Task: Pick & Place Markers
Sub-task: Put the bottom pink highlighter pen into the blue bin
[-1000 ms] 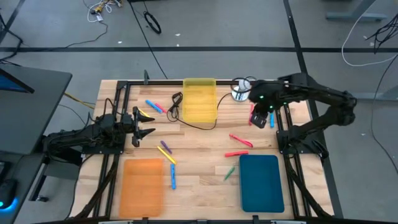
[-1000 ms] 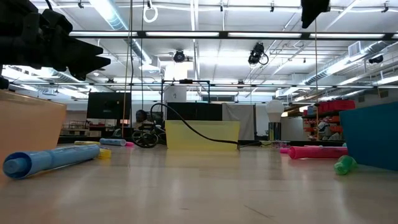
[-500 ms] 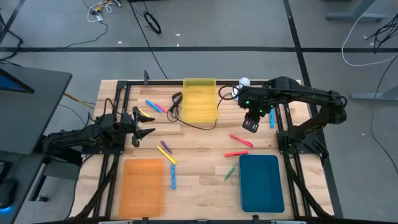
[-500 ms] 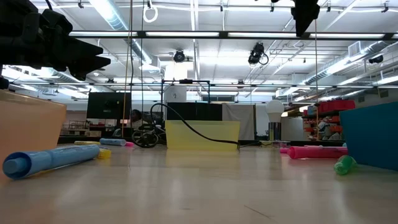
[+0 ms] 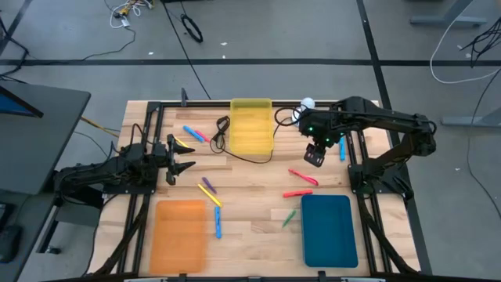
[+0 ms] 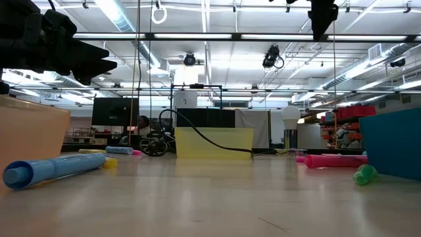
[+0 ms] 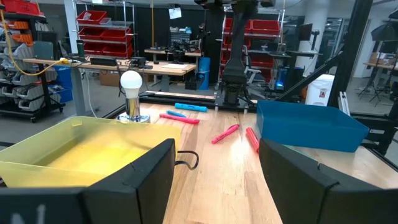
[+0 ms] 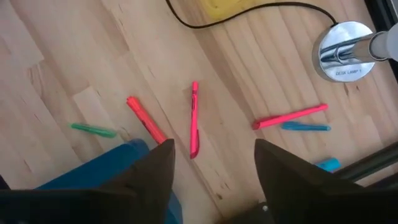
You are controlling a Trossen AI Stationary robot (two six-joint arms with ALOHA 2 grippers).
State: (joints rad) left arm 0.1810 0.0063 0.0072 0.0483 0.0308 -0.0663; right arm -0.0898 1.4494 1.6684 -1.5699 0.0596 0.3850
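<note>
The right gripper [image 5: 315, 156] hangs open, empty, above loose pink-red plastic markers [image 5: 303, 177] (trays apparently unfilled), so sorting seems barely begun.

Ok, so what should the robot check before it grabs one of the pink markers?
1. Right gripper open and empty: ok, its fingers stand apart with nothing between them.
2. Target in sight: ok, a pink marker lies between the fingers in the right wrist view.
3. Marker free to lift: ok, it lies alone on the wood, apart from the second pink marker beside it.
4. Gripper low enough: not ok, it hangs high above the table.
5. Teal tray ready for a drop: ok, nothing shows inside it.
6. Left gripper out of the way: ok, it waits open at the table's left side.
</note>
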